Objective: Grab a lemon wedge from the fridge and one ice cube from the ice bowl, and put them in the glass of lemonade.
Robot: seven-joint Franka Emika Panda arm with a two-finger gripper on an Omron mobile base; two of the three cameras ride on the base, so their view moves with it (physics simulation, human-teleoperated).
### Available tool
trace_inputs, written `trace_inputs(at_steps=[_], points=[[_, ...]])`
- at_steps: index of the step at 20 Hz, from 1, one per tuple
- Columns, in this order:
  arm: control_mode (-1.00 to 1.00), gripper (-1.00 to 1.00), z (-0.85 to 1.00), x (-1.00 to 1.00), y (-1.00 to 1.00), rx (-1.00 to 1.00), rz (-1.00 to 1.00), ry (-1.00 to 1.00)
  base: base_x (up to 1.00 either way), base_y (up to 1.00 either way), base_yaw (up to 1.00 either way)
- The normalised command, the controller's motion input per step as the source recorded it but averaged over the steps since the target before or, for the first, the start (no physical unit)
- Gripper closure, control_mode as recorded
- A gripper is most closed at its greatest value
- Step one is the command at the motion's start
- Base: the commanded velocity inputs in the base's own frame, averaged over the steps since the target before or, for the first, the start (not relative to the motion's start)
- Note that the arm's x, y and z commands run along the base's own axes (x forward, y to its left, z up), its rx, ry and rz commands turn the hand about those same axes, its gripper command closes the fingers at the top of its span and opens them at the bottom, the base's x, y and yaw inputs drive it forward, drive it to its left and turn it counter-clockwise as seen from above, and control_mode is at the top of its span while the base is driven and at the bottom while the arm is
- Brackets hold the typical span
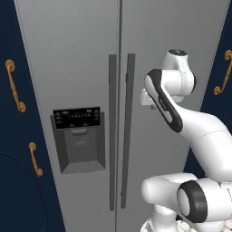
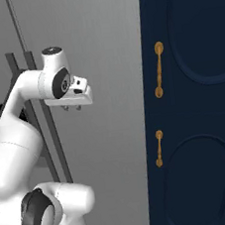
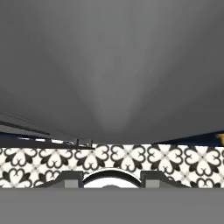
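The jaws [image 2: 72, 108] hang under the white hand in the right base view, pointing down, two short dark tips set a little apart with only air between them; they hold nothing. How wide they stand is hard to judge at this size, though a gap between the tips does show. In the hand view the finger tips [image 3: 73, 179] rise at the bottom edge, with a patterned black-and-white floor [image 3: 175, 164] beyond them and a broad grey surface above.

The hand sits in front of the right door of the fridge [image 1: 81, 59], close to it but whether it touches the door I cannot tell. Both doors are shut. The two dark vertical bar handles [image 1: 121, 131] run side by side down the middle seam, just left of the hand in the left base view. On the left door is the black-panelled dispenser recess [image 1: 80, 140], lower than the hand and well apart from it.

The white arm [image 1: 190, 131] bends up from the base at the lower right of the left base view, its elbow folded over toward the fridge.

Navy cabinets [image 2: 199, 114] with brass handles [image 2: 157, 69] stand on both sides of the fridge
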Motion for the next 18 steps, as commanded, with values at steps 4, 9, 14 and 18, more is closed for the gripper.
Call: trace_inputs(at_steps=[4,9,14,18], points=[[-1.0,-1.0,0.0,-0.12,0.07,0.0,0.0,0.0,0.0,0.0,0.0],[-1.0,-1.0,0.0,-0.04,0.55,-0.05,0.0,0.0,0.0,0.0,0.0],[1.0,-1.0,0.0,0.0,0.09,-0.01,0.0,0.0,-0.2,0.0,0.0],[1.0,-1.0,0.0,0.0,0.0,0.0,0.0,0.0,-0.8,0.0,0.0]])
